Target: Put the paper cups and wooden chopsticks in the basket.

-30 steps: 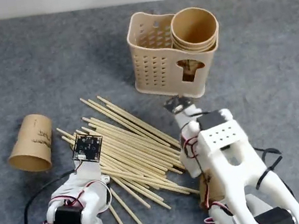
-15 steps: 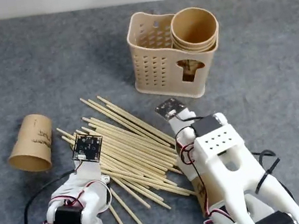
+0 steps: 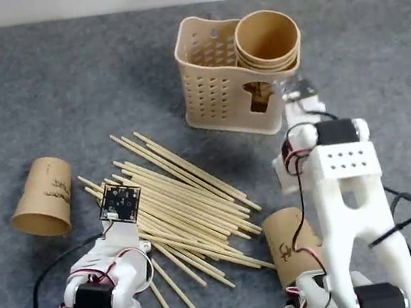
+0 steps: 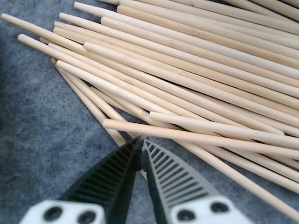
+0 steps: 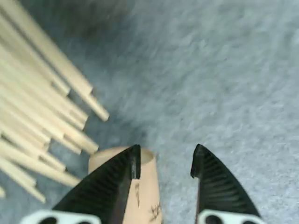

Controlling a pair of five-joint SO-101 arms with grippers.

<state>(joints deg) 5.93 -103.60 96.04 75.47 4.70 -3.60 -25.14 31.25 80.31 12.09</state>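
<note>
Wooden chopsticks (image 3: 181, 200) lie in a loose pile in the middle of the grey mat. My left gripper (image 4: 141, 140) is shut, its tips right at the near edge of the chopsticks (image 4: 187, 93), nothing between them. A beige basket (image 3: 214, 83) stands at the back with stacked paper cups (image 3: 267, 40) in its right half. One paper cup (image 3: 42, 198) lies on its side at the left. Another cup (image 3: 292, 242) lies beside my right arm's base. My right gripper (image 5: 166, 163) is open above that cup (image 5: 135, 191), whose rim sits under one finger.
The right arm's white body (image 3: 341, 180) stands just in front of the basket's right side. Chopstick ends (image 5: 56, 112) reach to within a short gap of the lying cup. Bare grey mat (image 3: 64, 90) stretches across the back left and far right.
The right arm has swung to the right, away from the chopstick ends toward the basket's right side, uncovering the cup by its base. The left arm has kept still.
</note>
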